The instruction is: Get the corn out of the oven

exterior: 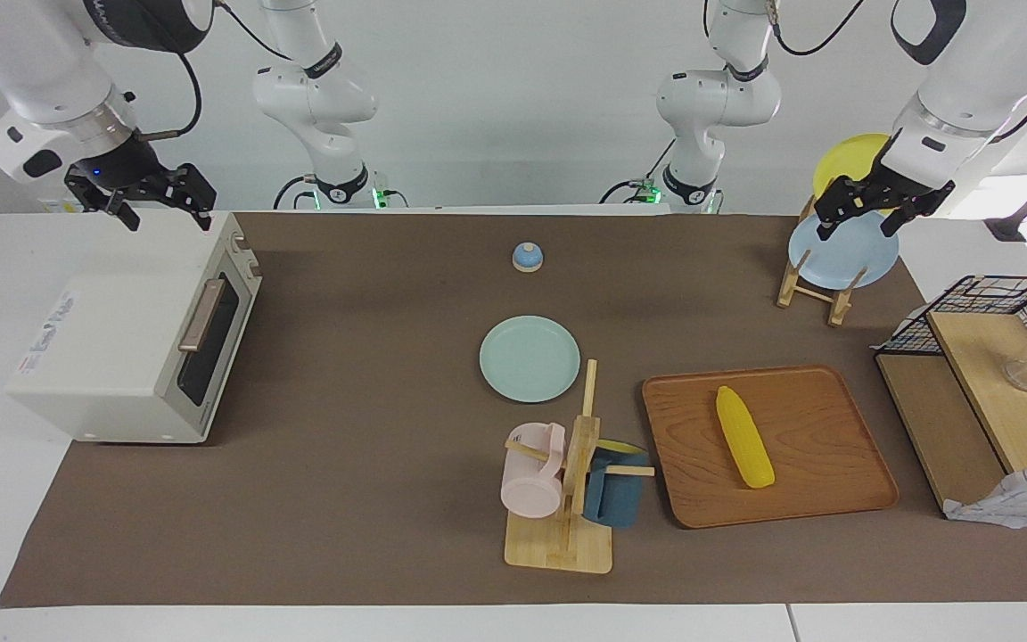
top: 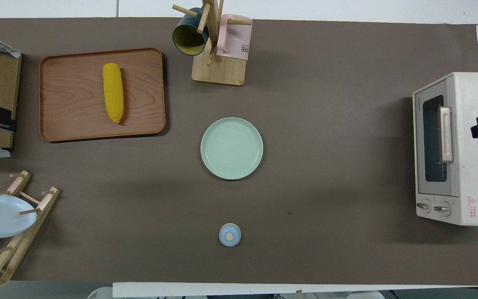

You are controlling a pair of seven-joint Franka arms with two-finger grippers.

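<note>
The corn (exterior: 743, 437) (top: 113, 92), a glossy yellow cob, lies free on the wooden tray (exterior: 834, 419) (top: 69, 104) toward the left arm's end of the table. The cream-white oven (exterior: 112, 339) (top: 471, 149) stands at the right arm's end with its dark glass door shut and its tan handle (exterior: 201, 314) showing. My left gripper (exterior: 866, 214) hangs open and empty in the air over the tray's edge, well clear of the corn. Above the top of the oven my right gripper (exterior: 161, 209) is also open and holds nothing.
A pale green plate (exterior: 529, 358) lies mid-table. Beside the tray stands a wooden mug rack (exterior: 567, 499) with a pink and a blue mug. There is a small blue knob (exterior: 527, 257), a plate rack (exterior: 834, 259) with a blue and a yellow plate, and a wire basket with a wooden box (exterior: 986, 383).
</note>
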